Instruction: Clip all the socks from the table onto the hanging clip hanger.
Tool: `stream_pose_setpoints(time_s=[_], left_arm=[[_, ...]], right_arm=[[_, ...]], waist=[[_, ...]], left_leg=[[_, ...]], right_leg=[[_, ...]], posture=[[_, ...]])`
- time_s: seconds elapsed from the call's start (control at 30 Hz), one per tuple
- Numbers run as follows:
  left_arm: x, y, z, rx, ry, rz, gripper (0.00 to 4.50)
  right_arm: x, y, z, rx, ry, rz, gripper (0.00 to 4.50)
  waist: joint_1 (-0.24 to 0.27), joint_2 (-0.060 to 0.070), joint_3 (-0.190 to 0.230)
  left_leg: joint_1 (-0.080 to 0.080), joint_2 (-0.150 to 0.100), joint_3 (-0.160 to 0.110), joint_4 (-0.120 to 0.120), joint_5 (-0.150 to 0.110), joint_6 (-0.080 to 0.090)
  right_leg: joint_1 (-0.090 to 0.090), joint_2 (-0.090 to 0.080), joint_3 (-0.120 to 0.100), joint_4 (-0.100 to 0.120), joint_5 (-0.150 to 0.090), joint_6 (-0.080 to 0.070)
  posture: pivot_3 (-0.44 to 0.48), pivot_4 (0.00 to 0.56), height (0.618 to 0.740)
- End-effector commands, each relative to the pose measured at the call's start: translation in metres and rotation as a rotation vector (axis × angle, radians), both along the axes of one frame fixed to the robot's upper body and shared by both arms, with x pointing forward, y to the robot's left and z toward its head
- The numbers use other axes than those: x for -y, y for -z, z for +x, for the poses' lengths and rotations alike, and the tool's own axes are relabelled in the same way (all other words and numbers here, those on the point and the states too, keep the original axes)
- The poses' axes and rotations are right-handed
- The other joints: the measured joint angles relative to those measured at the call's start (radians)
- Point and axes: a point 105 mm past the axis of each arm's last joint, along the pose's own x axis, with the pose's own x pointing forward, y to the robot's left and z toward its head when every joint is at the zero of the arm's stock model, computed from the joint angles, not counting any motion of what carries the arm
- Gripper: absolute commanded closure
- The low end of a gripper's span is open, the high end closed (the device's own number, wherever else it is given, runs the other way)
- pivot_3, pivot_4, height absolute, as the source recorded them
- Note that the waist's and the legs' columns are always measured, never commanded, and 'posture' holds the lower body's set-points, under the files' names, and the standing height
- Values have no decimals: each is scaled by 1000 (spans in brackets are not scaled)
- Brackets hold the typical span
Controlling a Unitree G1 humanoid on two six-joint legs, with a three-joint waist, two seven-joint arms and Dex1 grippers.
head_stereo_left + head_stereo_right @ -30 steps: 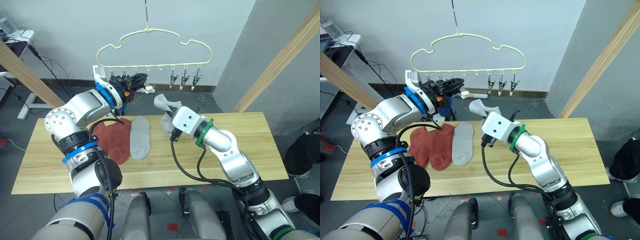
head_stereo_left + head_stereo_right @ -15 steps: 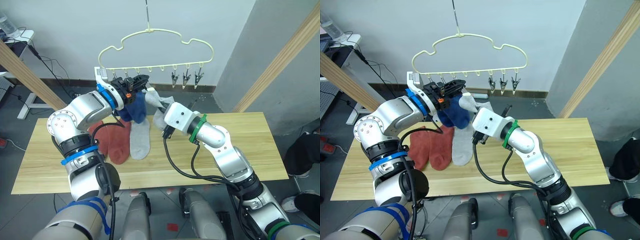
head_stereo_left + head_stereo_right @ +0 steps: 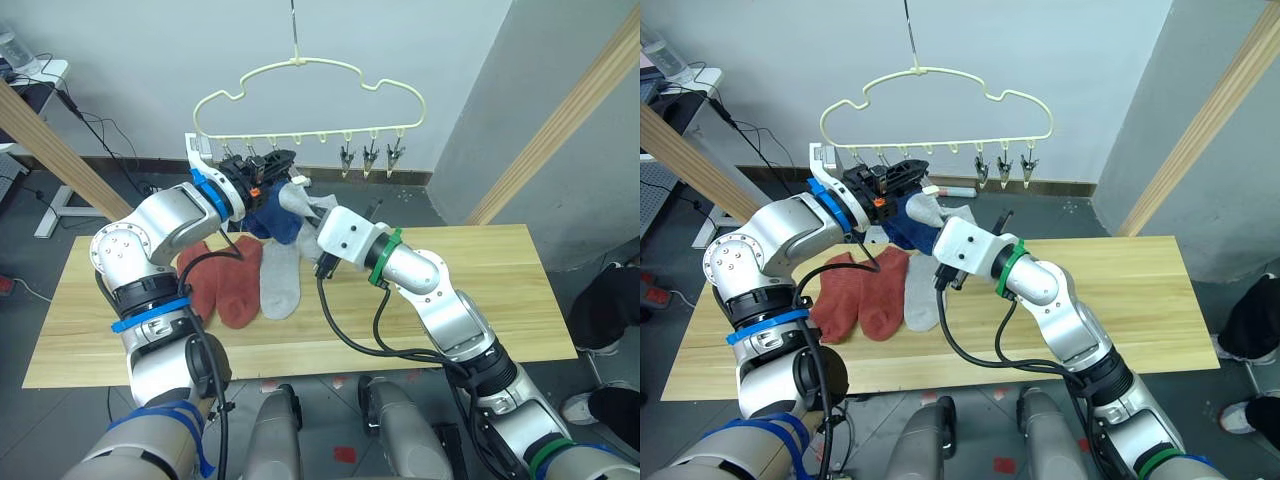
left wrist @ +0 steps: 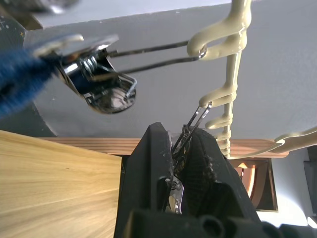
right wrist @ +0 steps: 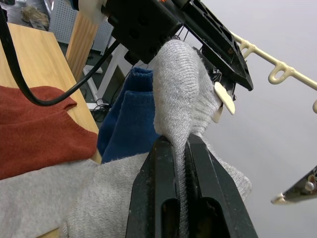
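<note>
The clip hanger (image 3: pixel 305 100) hangs by its hook above the far edge of the tabletop (image 3: pixel 480 300), with a row of small metal clips along its lower wire. The left claw (image 4: pixel 181 148) is raised to that row near its left end, and its two black fingers are pressed together on one clip (image 4: pixel 190 126), squeezing it. Just beside it another clip (image 4: pixel 96 87) grips the edge of a blue sock (image 3: pixel 268 212), which hangs down from the hanger.

The right claw (image 5: pixel 181 148) is lifted close to the left one, its fingers closed on a fold of a grey sock (image 5: pixel 178 84). The top of this sock stands right against the left claw, next to the hanging blue sock, while the rest of it hangs down from the right fingers.

On the tabletop, below the left arm, two rust-red socks (image 3: pixel 225 285) lie side by side, and a second grey sock (image 3: pixel 281 278) lies just beside them on the right, partly hidden by the right arm. Three more clips (image 3: pixel 370 158) hang free at the right end of the row
</note>
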Motion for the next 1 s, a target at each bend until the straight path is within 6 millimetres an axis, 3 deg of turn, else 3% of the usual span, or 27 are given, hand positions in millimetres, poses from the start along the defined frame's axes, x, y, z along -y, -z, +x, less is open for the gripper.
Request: stream_pose_setpoints(time_s=[0.03,0.87,1.0], left_arm=[[-1,2,-2,1,-3,11,4248],[4,-3,-7,82,10,68,4248],[4,-6,-9,95,15,44,2901]], right_arm=[[-2,-14,-3,51,-13,32,4478],[1,-23,6,61,13,60,4478],[0,-23,7,58,13,60,4500]], waist=[[0,0,0],[2,0,0],[2,0,0]], left_leg=[[0,0,0,0,0,0],[0,0,0,0,0,0],[0,0,0,-1,0,0]], right_leg=[[0,0,0,0,0,0],[0,0,0,0,0,0],[0,0,0,-1,0,0]], posture=[[-69,303,740],[-70,312,740],[-71,314,740]])
